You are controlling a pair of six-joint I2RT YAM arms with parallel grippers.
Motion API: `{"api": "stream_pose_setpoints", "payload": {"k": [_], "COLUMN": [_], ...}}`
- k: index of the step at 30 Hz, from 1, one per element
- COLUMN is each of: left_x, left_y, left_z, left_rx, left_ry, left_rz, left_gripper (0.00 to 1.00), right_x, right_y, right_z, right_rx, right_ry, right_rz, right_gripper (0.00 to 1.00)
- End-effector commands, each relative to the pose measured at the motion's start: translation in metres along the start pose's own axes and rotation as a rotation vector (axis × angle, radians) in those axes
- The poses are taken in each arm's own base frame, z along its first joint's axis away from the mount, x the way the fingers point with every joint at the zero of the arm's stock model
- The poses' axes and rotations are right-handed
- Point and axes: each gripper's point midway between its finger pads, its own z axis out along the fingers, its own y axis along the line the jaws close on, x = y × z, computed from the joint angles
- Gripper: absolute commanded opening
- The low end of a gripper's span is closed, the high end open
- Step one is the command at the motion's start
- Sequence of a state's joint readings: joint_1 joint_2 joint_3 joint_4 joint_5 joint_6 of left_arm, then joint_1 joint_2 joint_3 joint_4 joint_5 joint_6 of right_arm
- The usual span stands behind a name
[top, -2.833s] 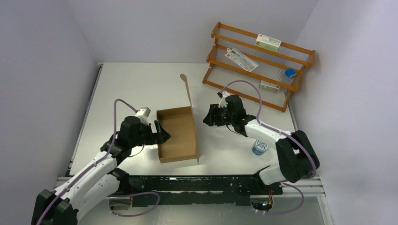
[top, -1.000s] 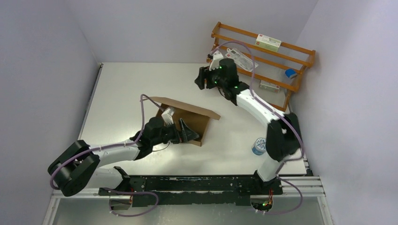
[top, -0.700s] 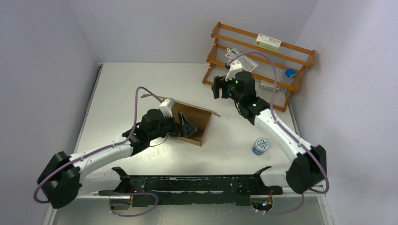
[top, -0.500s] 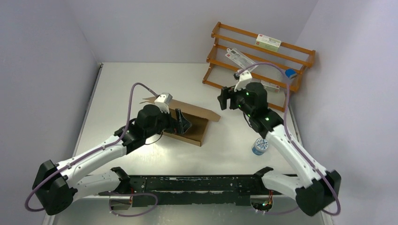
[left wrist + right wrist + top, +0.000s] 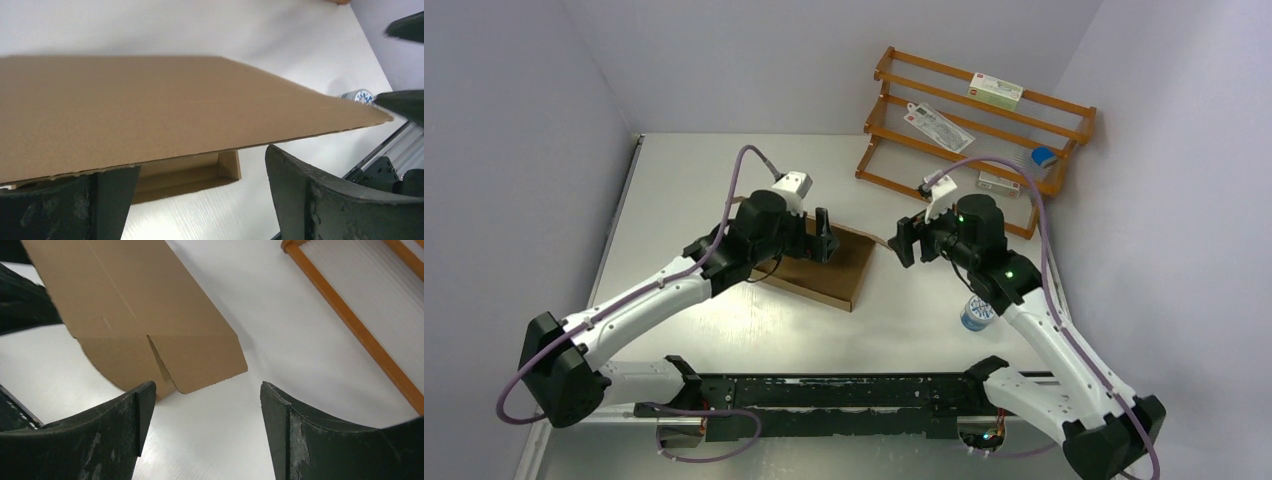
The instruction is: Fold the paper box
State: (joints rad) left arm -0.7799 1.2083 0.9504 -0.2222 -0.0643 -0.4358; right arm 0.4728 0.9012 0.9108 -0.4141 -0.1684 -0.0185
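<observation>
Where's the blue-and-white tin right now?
Top view: the tin stands on the table, right side, partly behind the right arm, right of the paper box.

Both spread wide — left end effector (image 5: 824, 237) and right end effector (image 5: 903, 243).

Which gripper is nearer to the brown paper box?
Left. The left gripper is right at the paper box lid; the right gripper hovers beside its flap tab, apart.

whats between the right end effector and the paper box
Only bare table: the right wrist view shows the right end effector open, just short of the paper box.
</observation>
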Motion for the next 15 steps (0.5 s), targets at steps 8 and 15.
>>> {"api": "stream_pose_setpoints", "payload": {"k": [8,15], "left_x": [-0.049,-0.058], "left_y": [-0.008,-0.005], "left_z": [0.014,0.028], "left_rx": [-0.008,-0.005], "left_ry": [-0.028,-0.009], "left_rz": [0.079,0.071], "left_gripper": [0.98,0.98], "right_x": [-0.002,-0.044], "right_y": [0.006,-0.003], "right_z": [0.02,-0.013], "right_rx": [-0.042,0.047], "right_ry": [0.124,0.049], "right_rz": [-0.136,-0.17], "right_gripper": [0.74,0.75]}}
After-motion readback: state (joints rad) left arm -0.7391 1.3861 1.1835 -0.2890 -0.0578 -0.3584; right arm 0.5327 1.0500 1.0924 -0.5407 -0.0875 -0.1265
